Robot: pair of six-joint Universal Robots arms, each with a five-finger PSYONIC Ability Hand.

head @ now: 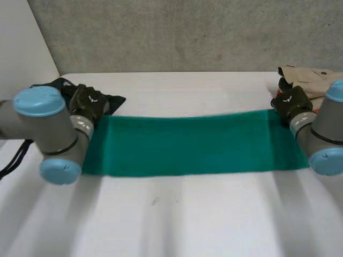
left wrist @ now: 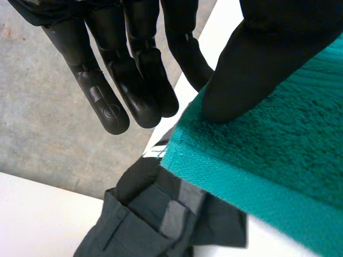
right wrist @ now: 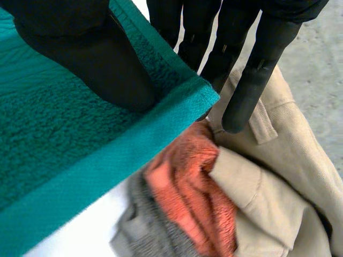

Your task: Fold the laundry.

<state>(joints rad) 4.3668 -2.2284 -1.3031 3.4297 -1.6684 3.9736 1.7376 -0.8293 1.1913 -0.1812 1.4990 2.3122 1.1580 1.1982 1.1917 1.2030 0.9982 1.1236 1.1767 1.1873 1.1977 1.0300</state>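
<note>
Status check at this moment: the green towel (head: 187, 144) is held up as a long, narrow band above the bench (head: 177, 225), drawn out flat between the two hands. The left hand (head: 88, 104) holds one far corner. In the left wrist view its thumb (left wrist: 241, 80) presses down on the top face of the corner while the innermost finger runs in under the towel edge, so I read this as a pinch. The other fingers (left wrist: 107, 91) are straight and clear of the cloth. The right hand (head: 289, 101) holds the opposite far corner the same way — thumb on top, fingers reaching beneath the hem, one finger (right wrist: 252, 80) straight beside it. I cannot tell from these views whether the band is already doubled lengthwise. I judge the towel to be spread and gripped for a fold, with the crosswise fold not yet made. Other laundry waits unfolded: a dark garment (left wrist: 155, 219) crumpled just beyond the left corner, and beside the right corner a heap of a beige garment (right wrist: 289, 160), an orange cloth (right wrist: 187, 198) and a grey cloth (right wrist: 144, 230). Most of the task is left — one item is in hand and none is visibly finished.
</note>
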